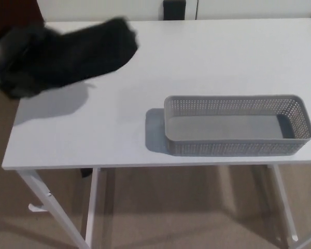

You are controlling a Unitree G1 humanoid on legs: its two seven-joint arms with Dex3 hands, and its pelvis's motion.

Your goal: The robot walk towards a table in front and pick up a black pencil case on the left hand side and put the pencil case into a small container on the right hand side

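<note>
A black pencil case (101, 46) hangs above the far left part of the white table (93, 140), blurred by motion, and casts a shadow on the tabletop below it. My left hand (18, 65) comes in from the left edge as a dark blurred mass and is shut on the case's left end. On the right side near the front edge stands the small grey perforated container (233, 99), long and empty. About a hand's width of bare tabletop lies between the case and the container. My right hand does not show.
A dark object (174, 9) stands behind the table's far edge at the middle. The table's front edge runs just below the container. White legs (52, 207) stand on beige carpet (186, 207).
</note>
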